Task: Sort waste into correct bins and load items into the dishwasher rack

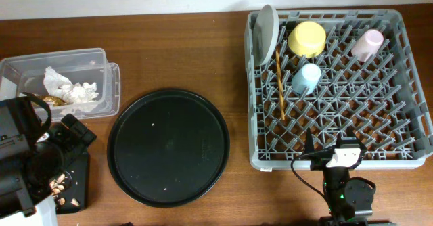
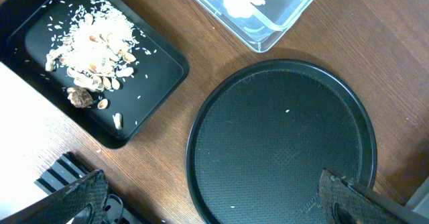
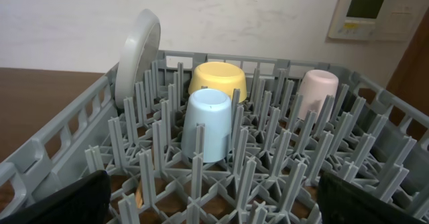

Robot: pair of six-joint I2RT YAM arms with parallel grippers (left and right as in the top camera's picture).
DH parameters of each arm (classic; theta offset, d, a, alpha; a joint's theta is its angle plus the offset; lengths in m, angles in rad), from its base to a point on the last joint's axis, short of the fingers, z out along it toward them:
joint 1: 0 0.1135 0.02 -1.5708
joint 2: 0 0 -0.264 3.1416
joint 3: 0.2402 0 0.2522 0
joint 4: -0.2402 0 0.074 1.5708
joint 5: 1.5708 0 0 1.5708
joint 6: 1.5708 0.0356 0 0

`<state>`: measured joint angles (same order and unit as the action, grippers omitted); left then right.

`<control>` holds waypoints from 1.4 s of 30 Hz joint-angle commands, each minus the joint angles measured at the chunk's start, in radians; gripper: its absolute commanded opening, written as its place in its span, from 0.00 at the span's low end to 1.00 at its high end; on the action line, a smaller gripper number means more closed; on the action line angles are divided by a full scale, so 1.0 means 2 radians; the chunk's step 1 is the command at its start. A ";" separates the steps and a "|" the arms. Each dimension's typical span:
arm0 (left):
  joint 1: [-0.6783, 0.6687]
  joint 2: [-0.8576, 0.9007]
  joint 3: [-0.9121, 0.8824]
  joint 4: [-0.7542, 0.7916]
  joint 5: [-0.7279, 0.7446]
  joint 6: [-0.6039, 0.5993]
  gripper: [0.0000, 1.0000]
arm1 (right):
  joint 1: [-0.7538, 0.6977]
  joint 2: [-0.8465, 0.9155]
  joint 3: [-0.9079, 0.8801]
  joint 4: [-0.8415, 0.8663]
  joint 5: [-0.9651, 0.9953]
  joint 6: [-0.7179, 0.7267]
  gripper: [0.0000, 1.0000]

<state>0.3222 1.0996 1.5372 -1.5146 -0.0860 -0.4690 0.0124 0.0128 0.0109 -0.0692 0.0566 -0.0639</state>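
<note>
The grey dishwasher rack [image 1: 284,160] holds an upright pale plate [image 1: 266,31], an upturned yellow bowl [image 1: 308,38], a light-blue cup [image 1: 306,78], a pink cup [image 1: 369,44] and chopsticks [image 1: 279,84]. The clear tub [image 1: 111,84] contains white tissue [image 1: 67,87] and a gold-brown wrapper [image 1: 57,100]. Rice and nut scraps [image 2: 94,46] lie in the shallow black bin [image 2: 161,83]. My left gripper [image 2: 214,197] hangs open and empty to the left of the round tray. My right gripper [image 3: 218,200] is open and empty at the rack's front wall, facing the light-blue cup [image 3: 208,123].
A large round black tray [image 1: 168,147] lies between the bins and the rack, with only a few tiny crumbs on it. The left arm's body [image 1: 27,158] covers part of the black bin. A wall runs behind the table's far edge.
</note>
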 commanded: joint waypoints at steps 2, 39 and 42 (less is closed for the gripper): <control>0.003 -0.002 0.002 0.001 0.000 -0.005 0.99 | -0.004 -0.005 -0.003 -0.003 0.011 -0.004 0.98; -0.150 -0.488 -0.764 0.727 0.099 0.157 0.99 | -0.004 -0.005 -0.003 -0.003 0.011 -0.004 0.98; -0.167 -0.549 -0.764 0.722 0.083 0.179 0.99 | -0.004 -0.005 -0.003 -0.003 0.011 -0.004 0.98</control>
<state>0.0143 0.0875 0.0185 -0.0765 0.1196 -0.1673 0.0124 0.0105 0.0109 -0.0681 0.0639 -0.0643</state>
